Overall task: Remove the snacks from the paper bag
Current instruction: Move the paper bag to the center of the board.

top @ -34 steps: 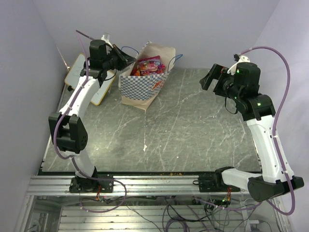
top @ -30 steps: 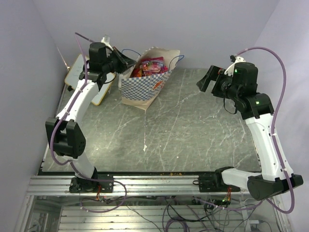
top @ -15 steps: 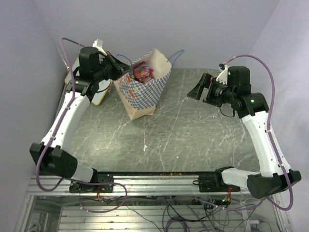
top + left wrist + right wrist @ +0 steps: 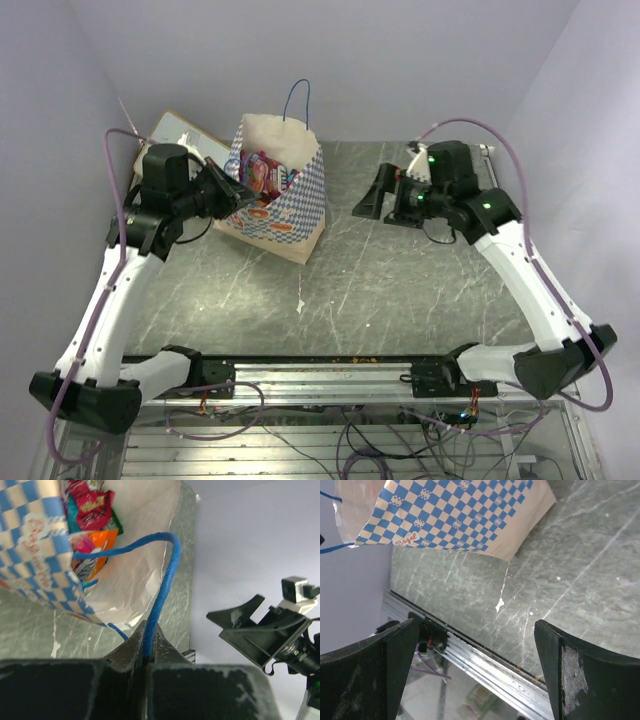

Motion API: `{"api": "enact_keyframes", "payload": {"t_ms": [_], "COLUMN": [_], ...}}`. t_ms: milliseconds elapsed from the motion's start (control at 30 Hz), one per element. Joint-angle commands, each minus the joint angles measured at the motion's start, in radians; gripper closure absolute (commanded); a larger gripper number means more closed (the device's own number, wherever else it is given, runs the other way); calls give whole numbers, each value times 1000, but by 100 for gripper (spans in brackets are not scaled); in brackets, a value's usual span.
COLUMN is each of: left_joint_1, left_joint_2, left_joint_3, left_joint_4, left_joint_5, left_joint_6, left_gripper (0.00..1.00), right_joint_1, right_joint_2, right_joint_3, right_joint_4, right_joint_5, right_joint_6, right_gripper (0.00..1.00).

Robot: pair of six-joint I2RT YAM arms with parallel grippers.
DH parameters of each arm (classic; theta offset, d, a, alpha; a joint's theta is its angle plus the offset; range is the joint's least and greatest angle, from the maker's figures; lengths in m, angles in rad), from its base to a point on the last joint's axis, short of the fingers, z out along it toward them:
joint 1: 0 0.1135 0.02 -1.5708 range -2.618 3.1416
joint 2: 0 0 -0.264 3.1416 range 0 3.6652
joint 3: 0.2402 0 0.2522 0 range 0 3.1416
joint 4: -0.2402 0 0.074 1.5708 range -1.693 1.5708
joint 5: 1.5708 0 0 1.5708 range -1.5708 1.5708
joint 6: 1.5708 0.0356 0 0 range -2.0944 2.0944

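Grey marbled table point(image 4: 420, 290) and lilac walls frame the job. The left pincer point(image 4: 145, 635) is clamped shut on the blue cord handle point(image 4: 167, 570) of the paper bag point(image 4: 295, 205), with the cord running up from between its jaws. Just ahead of that pincer the bag leans, its mouth gaping toward it. The snacks point(image 4: 92, 507) that show, red, orange and green packets, lie inside.

Beyond the bag's far side the right pincer point(image 4: 372, 200) hangs near the paper but apart from it, jaws wide and holding nothing.

The step looks like steadying the bag for a reach-in. Hold the cord taut without hauling, since 1 thin cord may tear or tip the bag. Bring the right pincer over the rim into the mouth and take the top packet by an edge. Behind the left pincer lies a wood-framed whiteboard point(image 4: 172, 130).
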Motion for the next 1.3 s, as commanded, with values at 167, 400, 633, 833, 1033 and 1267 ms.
{"api": "enact_keyframes", "payload": {"t_ms": [167,400,633,833,1033,1267], "left_joint_1": [-11,-10,-11,-11,-11,-11], "left_joint_2": [-273,-229,-210,-198,-164,-147], "left_joint_3": [-140,-61,-33,-20,44,92], "left_joint_4": [-116,-210,-207,-204,-225,-249], "left_joint_5": [-40,-100,-147,-176,-213,-283], "left_joint_6": [-80,58,171,273,350,387], "left_gripper": [93,93,93,93,93,93], "right_joint_1": [121,90,89,96,117,116], "right_joint_2": [137,327,592,754,919,986], "right_joint_3": [12,172,406,550,742,841], "right_joint_4": [381,527,611,720,737,739], "right_joint_5": [57,92,98,152,153,112], "right_joint_6": [-82,-87,-74,-47,-63,29], "right_gripper": [0,0,5,11,26,85]}}
